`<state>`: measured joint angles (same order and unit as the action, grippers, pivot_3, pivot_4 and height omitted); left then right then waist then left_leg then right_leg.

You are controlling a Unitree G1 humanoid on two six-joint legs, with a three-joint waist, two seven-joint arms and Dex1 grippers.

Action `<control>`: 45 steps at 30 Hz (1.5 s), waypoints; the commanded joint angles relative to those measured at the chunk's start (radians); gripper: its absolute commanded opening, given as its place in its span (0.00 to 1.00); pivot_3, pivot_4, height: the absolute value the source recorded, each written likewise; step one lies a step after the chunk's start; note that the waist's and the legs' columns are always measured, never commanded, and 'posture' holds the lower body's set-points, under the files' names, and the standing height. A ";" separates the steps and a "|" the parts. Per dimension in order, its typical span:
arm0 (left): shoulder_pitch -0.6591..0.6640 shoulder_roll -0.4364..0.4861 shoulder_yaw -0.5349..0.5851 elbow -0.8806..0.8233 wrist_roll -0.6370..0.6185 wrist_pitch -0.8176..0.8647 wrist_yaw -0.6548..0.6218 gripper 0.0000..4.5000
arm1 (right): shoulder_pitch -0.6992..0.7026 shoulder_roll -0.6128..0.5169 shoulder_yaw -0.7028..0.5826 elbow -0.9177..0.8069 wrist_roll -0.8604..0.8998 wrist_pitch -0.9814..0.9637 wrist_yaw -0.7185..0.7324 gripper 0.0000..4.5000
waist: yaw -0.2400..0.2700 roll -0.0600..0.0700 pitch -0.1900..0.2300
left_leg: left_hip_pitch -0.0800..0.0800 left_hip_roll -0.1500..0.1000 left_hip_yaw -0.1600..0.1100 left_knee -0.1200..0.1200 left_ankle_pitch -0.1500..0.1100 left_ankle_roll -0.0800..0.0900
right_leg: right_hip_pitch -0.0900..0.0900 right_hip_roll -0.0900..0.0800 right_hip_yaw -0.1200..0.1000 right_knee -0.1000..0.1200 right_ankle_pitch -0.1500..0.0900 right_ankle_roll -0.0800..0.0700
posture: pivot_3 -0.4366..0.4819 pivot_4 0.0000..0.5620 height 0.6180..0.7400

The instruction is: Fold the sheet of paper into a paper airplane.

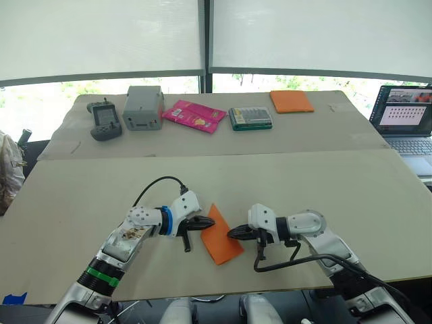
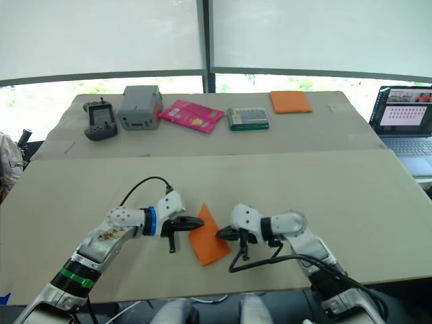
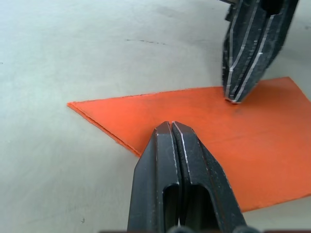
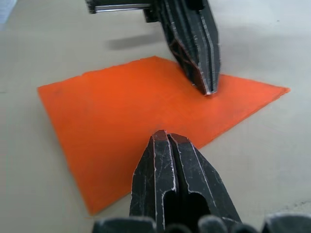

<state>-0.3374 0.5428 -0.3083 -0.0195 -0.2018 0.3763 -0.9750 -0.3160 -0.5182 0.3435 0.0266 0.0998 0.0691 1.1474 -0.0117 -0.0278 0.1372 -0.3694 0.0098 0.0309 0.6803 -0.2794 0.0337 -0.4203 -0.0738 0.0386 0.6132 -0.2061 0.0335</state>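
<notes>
Closed left gripper (image 1: 208, 222) and closed right gripper (image 1: 233, 233) pressing tips on folded sheet of paper (image 1: 219, 237), grasping nothing.

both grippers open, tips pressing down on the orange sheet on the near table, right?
Not open. In both wrist views the left gripper and the right gripper have their fingers shut. Their tips do press on the sheet of paper on the near table.

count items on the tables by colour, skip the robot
Orange: 2 – folded sheet, pad
Pink: 1 – packet
Grey: 2 – box, controller
Green: 1 – case
Dark: 1 – laptop
Total: 7
</notes>
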 commanded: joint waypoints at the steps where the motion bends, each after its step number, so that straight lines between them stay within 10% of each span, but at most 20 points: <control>1: 0.007 0.005 -0.008 0.036 0.029 0.014 0.005 0.01 | 0.040 -0.033 -0.004 -0.051 0.027 0.027 0.028 0.00 | 0.000 0.000 0.000 | 0.000 0.000 0.000 0.000 0.000 0.000 | 0.000 0.000 0.000 0.000 0.000 0.000 | 0.48 0.27 1.00; 14: 0.001 -0.007 0.001 0.022 0.019 0.032 0.001 0.01 | 0.212 -0.181 -0.114 -0.214 0.232 0.149 0.097 0.00 | 0.008 0.000 0.000 | 0.000 -0.001 0.000 0.000 0.000 0.000 | 0.000 -0.001 0.000 -0.001 0.000 0.001 | 0.48 0.27 1.00; 22: 0.001 -0.027 0.031 0.009 -0.007 0.065 0.016 0.01 | 0.038 -0.118 -0.234 -0.301 0.415 0.375 -0.025 0.00 | 0.001 -0.001 0.001 | -0.001 0.001 0.000 0.000 0.000 0.000 | 0.000 0.001 0.000 0.000 0.000 0.001 | 0.48 0.27 1.00; 45: -0.174 -0.080 0.042 0.276 0.050 -0.080 0.002 0.01 | -0.034 0.021 0.188 -0.104 -0.036 0.550 -0.264 0.00 | 0.000 -0.002 -0.001 | 0.001 -0.002 -0.001 0.002 0.000 0.000 | 0.001 0.001 -0.001 0.001 0.000 0.001 | 0.48 0.27 1.00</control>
<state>-0.4934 0.4647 -0.2743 0.2331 -0.1699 0.3244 -0.9739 -0.3832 -0.4750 0.4844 -0.1493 0.1338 0.5323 0.9162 -0.0116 -0.0296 0.1363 -0.3686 0.0076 0.0301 0.6825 -0.2793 0.0337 -0.4190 -0.0728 0.0380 0.6141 -0.2060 0.0340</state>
